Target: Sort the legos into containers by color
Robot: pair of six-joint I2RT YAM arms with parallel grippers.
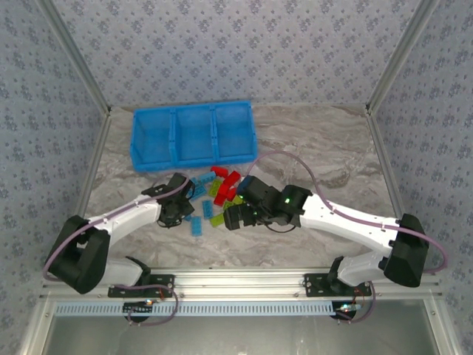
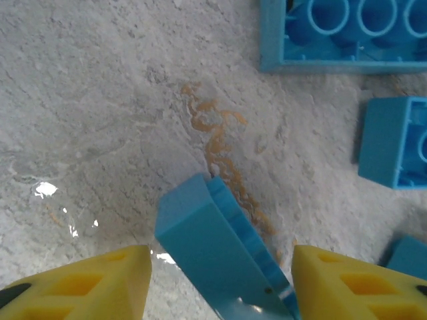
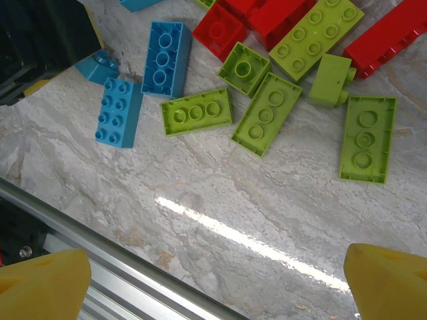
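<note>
Light blue plastic brick (image 2: 200, 227), tilted, sits lower centre between left gripper's (image 2: 220, 257) yellow fingers; grip unclear. Right gripper (image 3: 213, 257) gapes wide below scattered lime, red and blue plastic bricks (image 3: 267, 113). Bright blue three-compartment tray (image 1: 196, 155) sits upper centre.

I read the tabletop (image 1: 318, 144) as marble-look stone or laminate, smooth, semi-gloss; it throws glare streaks in both wrist views; legos (image 3: 265, 113) are hard moulded plastic, smooth, light sheen on the studs; the containers (image 1: 194, 161) are bright blue plastic, satin; yellow finger pads (image 2: 80, 283) look matt, plastic or rubber, I can't tell which; near rail (image 1: 244, 279) is brushed aluminium; arm shells (image 1: 122, 214) are white gloss plastic; walls (image 1: 222, 44) are matt, patterned, cloth-like.
</note>
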